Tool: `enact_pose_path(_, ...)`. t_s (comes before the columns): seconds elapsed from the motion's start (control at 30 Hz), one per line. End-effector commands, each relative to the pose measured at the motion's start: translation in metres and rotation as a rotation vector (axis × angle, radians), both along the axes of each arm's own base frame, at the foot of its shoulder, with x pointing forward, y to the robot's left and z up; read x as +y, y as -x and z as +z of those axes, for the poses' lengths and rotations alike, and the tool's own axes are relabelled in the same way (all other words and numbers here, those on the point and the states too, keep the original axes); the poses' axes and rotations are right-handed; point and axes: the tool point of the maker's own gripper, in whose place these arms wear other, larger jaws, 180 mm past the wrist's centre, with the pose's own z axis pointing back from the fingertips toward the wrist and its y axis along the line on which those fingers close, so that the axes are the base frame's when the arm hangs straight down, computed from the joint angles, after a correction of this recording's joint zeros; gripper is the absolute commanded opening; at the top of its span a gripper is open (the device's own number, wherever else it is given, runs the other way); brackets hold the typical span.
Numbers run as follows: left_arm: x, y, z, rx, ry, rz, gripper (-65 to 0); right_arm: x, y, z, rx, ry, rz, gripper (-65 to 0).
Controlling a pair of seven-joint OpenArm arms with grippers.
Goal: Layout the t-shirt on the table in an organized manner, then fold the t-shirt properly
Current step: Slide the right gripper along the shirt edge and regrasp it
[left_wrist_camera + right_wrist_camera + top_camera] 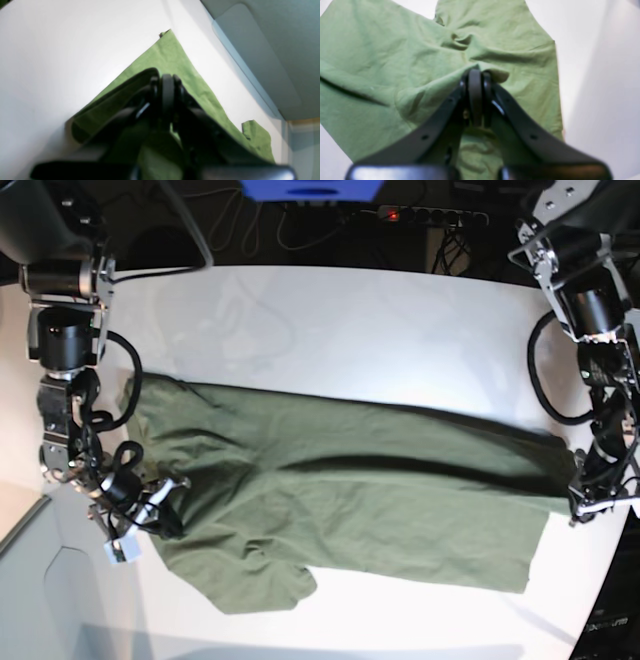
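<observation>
- T-shirt (340,500): olive-green, spread lengthwise across the white surface (330,320) between my two arms, wrinkled, with a long crease running along its middle.
- In the base view, one end of the t-shirt lies at that view's left, beside my right tool (150,515). The opposite end reaches that view's right, at my left tool (590,498).
- Right tool, state: closed, with a raised fold of the t-shirt's fabric pinched at its tip. In the right wrist view, the cloth bunches upward into the tip of the right tool (476,75), and creases radiate outward from that point.
- Right tool, position: over the t-shirt (382,70). Fabric extends to both sides of it and ahead of it; bare surface (595,75) shows beyond the cloth edge on that view's right.
- Left tool, state: closed on the t-shirt's edge. In the left wrist view, green cloth passes under the left tool (167,82) and shows between its two dark arms below the tip.
- Left tool, position: at a corner region of the t-shirt (170,55). The cloth narrows to a point ahead of the tool, with white surface (62,50) on either side.
- A small separate flap of the same fabric sits near the curved surface edge, at that view's lower right.
- The near long edge of the t-shirt is uneven, with a rounded lobe hanging toward the front of the surface.
</observation>
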Motion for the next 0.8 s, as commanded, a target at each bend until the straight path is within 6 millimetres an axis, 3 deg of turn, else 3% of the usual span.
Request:
enact_pose_path(0.0, 0.009, -0.009, 0.018, -0.047, -0.014, 0.015, -63.8, 0.003, -0.014, 0.024, -0.068, -0.021, 0.011, -65.0)
enact_pose_path(0.07, 0.009, -0.014, 0.011, -0.024, 0.011, 0.017, -59.7, 0.004, -0.013, 0.019, -0.054, 0.013, 0.022, -62.7)
enact_pose_path(0.13, 0.009, -0.012, -0.005, 0.015, 0.04, 0.022, -51.0, 0.007, -0.011, 0.012, -0.037, 0.066, 0.039, -55.0)
enact_pose_path(0.3, 0.011, -0.012, -0.008, 0.017, 0.048, 0.032, -21.7, 0.016, -0.008, 0.001, -0.014, 0.129, 0.066, -31.6)
enact_pose_path(0.4, 0.017, -0.012, -0.001, 0.007, 0.036, 0.028, -6.5, 0.016, -0.007, 0.0, -0.014, 0.123, 0.059, -24.0)
enact_pose_path(0.47, 0.02, -0.01, 0.006, -0.009, 0.015, 0.026, -2.7, 0.004, 0.0, -0.006, -0.002, 0.107, 0.021, -23.2)
enact_pose_path(0.63, 0.023, 0.024, -0.016, 0.044, -0.027, 0.027, -2.6, -0.01, 0.02, -0.014, 0.001, 0.082, -0.043, -23.2)
enact_pose_path(0.77, 0.028, 0.051, -0.049, 0.115, -0.035, 0.05, -2.6, -0.015, 0.046, -0.021, 0.001, 0.102, -0.055, -23.2)
